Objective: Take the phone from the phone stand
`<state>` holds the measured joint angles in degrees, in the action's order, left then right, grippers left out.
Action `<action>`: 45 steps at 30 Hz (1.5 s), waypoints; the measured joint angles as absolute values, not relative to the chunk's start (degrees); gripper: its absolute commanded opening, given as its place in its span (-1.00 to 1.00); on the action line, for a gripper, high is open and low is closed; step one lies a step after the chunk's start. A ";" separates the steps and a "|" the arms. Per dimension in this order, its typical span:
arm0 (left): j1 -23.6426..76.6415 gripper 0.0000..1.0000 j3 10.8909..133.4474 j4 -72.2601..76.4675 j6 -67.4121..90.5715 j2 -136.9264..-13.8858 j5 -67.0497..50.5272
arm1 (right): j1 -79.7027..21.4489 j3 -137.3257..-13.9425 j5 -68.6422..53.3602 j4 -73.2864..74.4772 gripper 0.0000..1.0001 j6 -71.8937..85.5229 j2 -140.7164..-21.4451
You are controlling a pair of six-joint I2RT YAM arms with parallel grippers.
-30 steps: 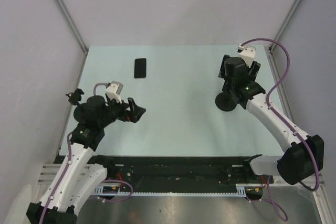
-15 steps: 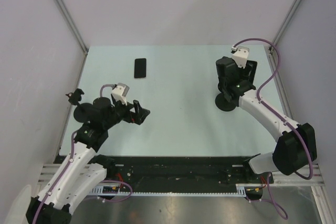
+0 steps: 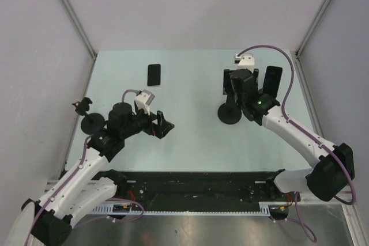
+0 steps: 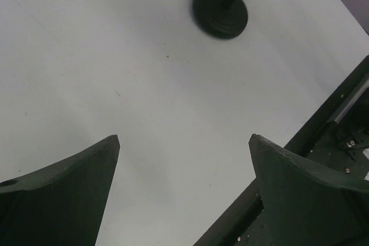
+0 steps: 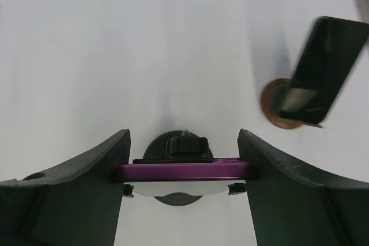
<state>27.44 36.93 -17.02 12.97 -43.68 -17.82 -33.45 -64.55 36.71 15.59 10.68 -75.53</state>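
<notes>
A purple-edged phone (image 5: 184,171) sits upright in the clamp of a black phone stand (image 3: 229,113) with a round base. My right gripper (image 5: 183,136) is shut on the phone, one finger pressed against each side edge. In the top view my right gripper (image 3: 232,87) hides most of the phone, mid-right on the table. My left gripper (image 3: 164,125) is open and empty over the table's left-centre. In its wrist view the fingertips (image 4: 109,145) stand wide apart, with the stand's base (image 4: 220,11) far ahead.
A dark phone (image 3: 272,80) stands upright on a brown round base (image 5: 271,105) just right of my right gripper. A black phone (image 3: 154,75) lies flat at the back left. A second black stand (image 3: 92,122) sits at the left edge. A black rail (image 3: 190,188) runs along the near edge.
My right gripper moved left, and the stand's base shifted left with it, uncovering the upright dark phone. My left gripper moved right, toward the table's centre.
</notes>
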 measured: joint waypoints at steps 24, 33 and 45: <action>45.32 0.75 35.97 5.58 15.68 -55.55 -8.08 | -51.72 -60.73 16.03 11.22 -1.00 7.20 -72.03; 47.51 0.43 35.94 10.55 16.53 -58.39 -6.57 | -53.43 -59.81 16.40 9.28 -1.00 7.88 -72.20; 48.38 -0.77 35.46 12.91 17.67 -59.27 -4.29 | -54.78 -59.61 18.20 8.43 -1.00 8.10 -72.31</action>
